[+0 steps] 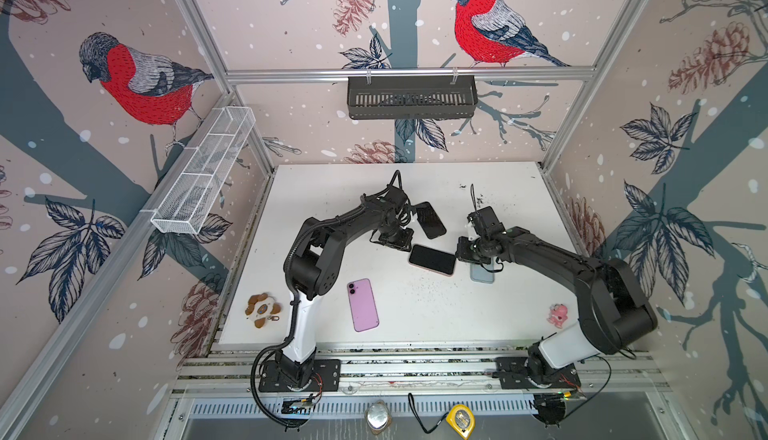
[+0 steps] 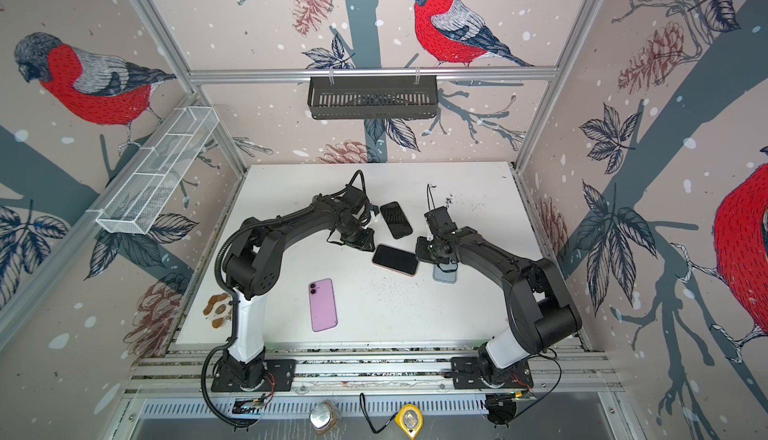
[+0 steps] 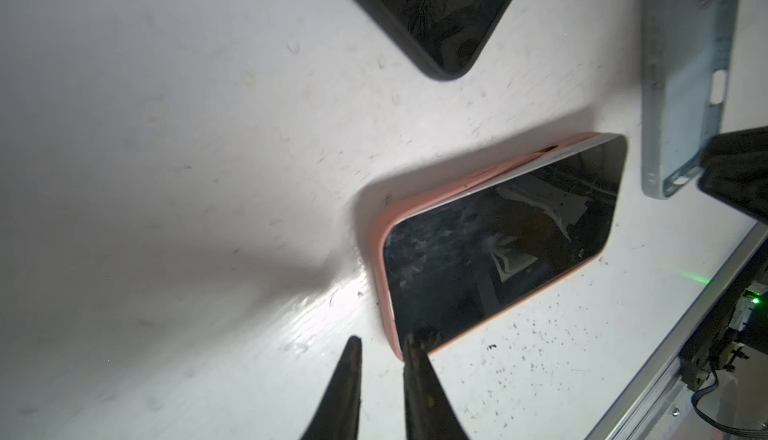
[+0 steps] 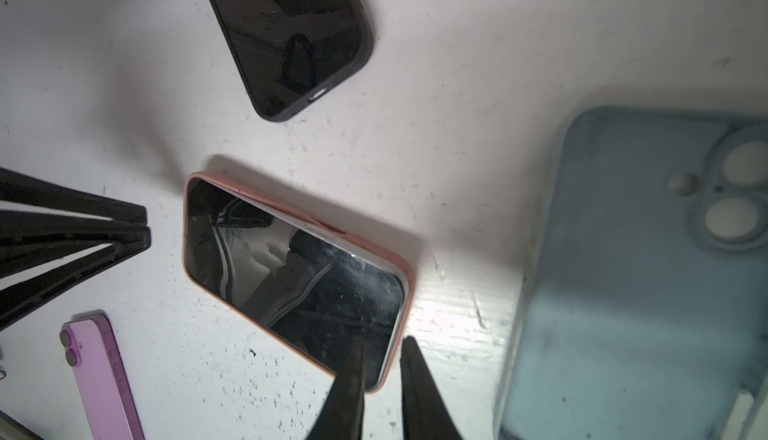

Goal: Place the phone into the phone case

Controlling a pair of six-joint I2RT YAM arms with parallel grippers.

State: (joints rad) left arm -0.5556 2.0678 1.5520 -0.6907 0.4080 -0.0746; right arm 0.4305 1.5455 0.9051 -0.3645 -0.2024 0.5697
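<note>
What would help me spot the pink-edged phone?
Find the white table, then its middle. The phone lies there screen up. Only it wears a peach-pink case; its neighbours are a black-cased phone, a lilac phone and an empty blue case.

Around my cased phone: another phone at twelve, an empty case at three, a face-down phone at eight.
</note>
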